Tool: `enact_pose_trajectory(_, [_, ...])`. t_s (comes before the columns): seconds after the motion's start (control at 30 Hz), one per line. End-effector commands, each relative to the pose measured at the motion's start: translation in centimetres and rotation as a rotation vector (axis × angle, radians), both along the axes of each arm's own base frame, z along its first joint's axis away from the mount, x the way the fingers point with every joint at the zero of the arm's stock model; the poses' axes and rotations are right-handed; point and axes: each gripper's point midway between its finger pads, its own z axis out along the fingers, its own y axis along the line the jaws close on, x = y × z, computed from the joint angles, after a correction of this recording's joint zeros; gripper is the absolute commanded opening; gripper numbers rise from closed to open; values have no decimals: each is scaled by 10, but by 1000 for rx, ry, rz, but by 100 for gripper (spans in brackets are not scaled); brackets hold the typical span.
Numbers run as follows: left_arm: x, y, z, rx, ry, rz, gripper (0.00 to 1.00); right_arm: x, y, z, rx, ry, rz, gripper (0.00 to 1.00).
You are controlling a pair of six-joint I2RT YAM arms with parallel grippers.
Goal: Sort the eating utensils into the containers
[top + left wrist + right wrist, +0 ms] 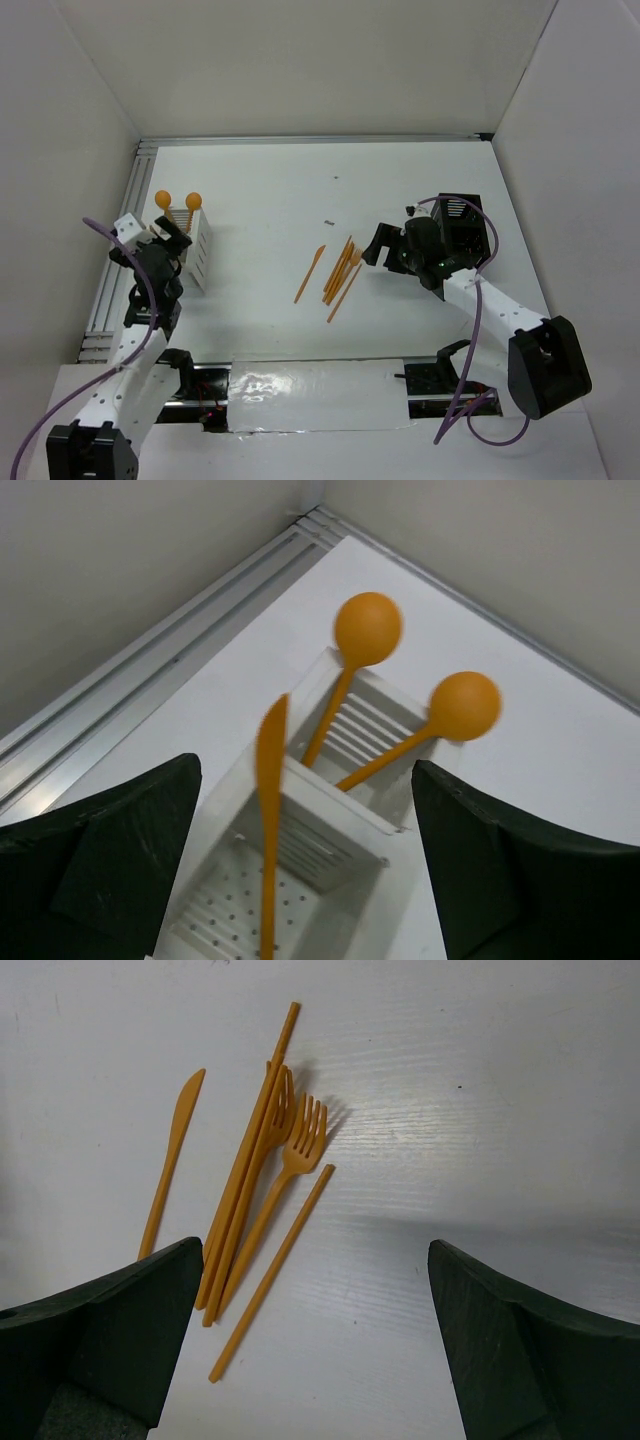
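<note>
White walls (300,60) boxed in your white worktop (270,190) at the back and both sides. Over by the left edge stood the white caddy (200,258). Your left gripper (168,240) hung right above it, fingers spread wide, gripping nothing. From the left wrist camera you could see two spoons (367,627) leaning bowl-up in the caddy's far compartment. One knife (270,810) stood tip-up in the next compartment, clear of both fingers. It looked a bit blurred, so I couldn't tell if it was resting on the bottom.

Rest of the utensils lay flat around the middle of the worktop. A loose knife (172,1165) was off on its own. Two forks (308,1135) were bunched against a long stick (284,1040), with a second stick (272,1273) just beside them. Your right gripper (315,1250) hovered over that bunch, fingers also wide apart and empty. Black caddy (468,218) sat near the right edge, partly hidden behind the right arm (500,310).
</note>
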Motion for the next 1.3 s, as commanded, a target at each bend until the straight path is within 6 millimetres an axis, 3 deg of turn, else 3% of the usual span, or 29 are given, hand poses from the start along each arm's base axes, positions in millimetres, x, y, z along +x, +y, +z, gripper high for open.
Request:
enact_pose_trajectory(0.0, [1, -13, 57, 22, -111, -14, 100, 15, 7, 31, 29, -96, 16, 100])
enact_pose_trajectory(0.03, [-3, -10, 70, 31, -132, -4, 100, 15, 7, 31, 29, -96, 16, 100])
enact_pose_trajectory(0.07, [-4, -15, 92, 41, -167, -23, 99, 13, 7, 29, 23, -88, 19, 100])
enact_pose_trajectory(0.13, [-8, -29, 115, 109, -160, -87, 100, 14, 6, 30, 24, -94, 19, 100])
enact_pose_trajectory(0.17, [-12, -27, 144, 133, -200, -81, 100, 14, 6, 31, 25, -95, 19, 100])
enact_pose_trajectory(0.23, [-13, -44, 160, 226, -155, -188, 100, 14, 5, 31, 26, -95, 15, 100])
enact_pose_trajectory(0.27, [-15, -55, 187, 259, -181, -258, 100, 14, 6, 29, 25, -90, 16, 100])
enact_pose_trajectory(0.3, [-10, -85, 190, 307, -166, -431, 100, 15, 5, 30, 24, -91, 6, 100])
enact_pose_trajectory(0.33, [-12, -113, 180, 333, -107, -604, 100, 14, 5, 28, 23, -83, 5, 100])
enact_pose_trajectory(0.37, [-20, -151, 192, 367, -143, -826, 99, 15, 4, 26, 21, -79, -6, 100])
enact_pose_trajectory(0.43, [-18, -185, 165, 325, -26, -1013, 100, 17, 3, 24, 29, -60, -23, 100])
enact_pose_trajectory(0.47, [-27, -215, 162, 298, -15, -1160, 100, 15, 3, 19, 25, -35, -27, 100])
enact_pose_trajectory(0.5, [-27, -230, 151, 260, 29, -1220, 99, 18, 2, 22, 30, -40, -36, 100])
enact_pose_trajectory(0.53, [-14, -237, 124, 177, 124, -1232, 97, 16, -4, 17, 11, -20, -64, 100])
enact_pose_trajectory(0.57, [-23, -263, 116, 158, 141, -1317, 96, 16, -7, 18, 8, -19, -82, 100])
enact_pose_trajectory(0.6, [-25, -277, 103, 142, 177, -1348, 95, 17, -8, 21, 8, -29, -95, 100])
enact_pose_trajectory(0.63, [-27, -292, 75, 113, 254, -1372, 95, 17, -13, 23, 4, -36, -118, 100])
enact_pose_trajectory(0.67, [-26, -299, 68, 125, 278, -1353, 95, 14, -15, 26, 11, -43, -124, 100])
enact_pose_trajectory(0.7, [-29, -312, 48, 136, 347, -1370, 95, 15, -17, 30, 15, -56, -142, 100])
enact_pose_trajectory(0.73, [-27, -319, 47, 162, 367, -1348, 96, 14, -20, 29, 17, -56, -158, 100])
enact_pose_trajectory(0.83, [-35, -341, 6, 219, 580, -1362, 94, 7, -22, 29, 31, -55, -170, 100])
enact_pose_trajectory(0.87, [-42, -339, -12, 227, 683, -1369, 92, 8, -23, 31, 38, -59, -177, 100])
enact_pose_trajectory(0.9, [-41, -342, -16, 230, 720, -1372, 92, 5, -24, 27, 36, -52, -179, 100])
enact_pose_trajectory(0.93, [-40, -342, -40, 237, 814, -1353, 90, 5, -24, 28, 39, -56, -180, 100])
enact_pose_trajectory(1.03, [-46, -345, -68, 224, 933, -1338, 86, 4, -25, 29, 40, -53, -184, 100])
enact_pose_trajectory(1.13, [-44, -355, -73, 200, 922, -1336, 85, 1, -28, 30, 39, -59, -185, 100])
enact_pose_trajectory(1.27, [-35, -358, -100, 218, 971, -1292, 81, -2, -30, 32, 34, -61, -183, 100])
